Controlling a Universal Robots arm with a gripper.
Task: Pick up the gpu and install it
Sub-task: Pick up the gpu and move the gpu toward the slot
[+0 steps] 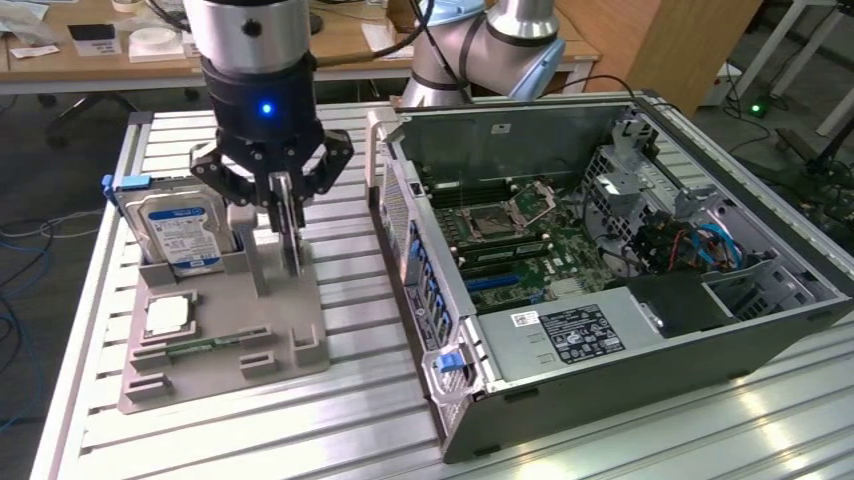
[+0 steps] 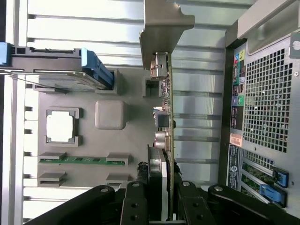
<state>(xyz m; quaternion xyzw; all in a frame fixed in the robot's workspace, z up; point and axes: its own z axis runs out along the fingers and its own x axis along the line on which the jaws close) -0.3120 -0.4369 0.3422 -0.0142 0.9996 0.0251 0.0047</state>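
Bright, even indoor light, white glare on the slatted table (image 1: 763, 412) — soft shadow inside the case (image 1: 667, 365)

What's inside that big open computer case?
Inside the computer case: a green motherboard with a processor socket, blue cables, a metal drive cage and a labelled power supply. Whatever lies beneath the power supply is covered.

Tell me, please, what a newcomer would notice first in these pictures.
The black gripper is clamped on the gpu, held edge-on over the grey parts tray. On the exterior view's right lies the open computer case, motherboard exposed. A blue-labelled hard drive stands in the tray.
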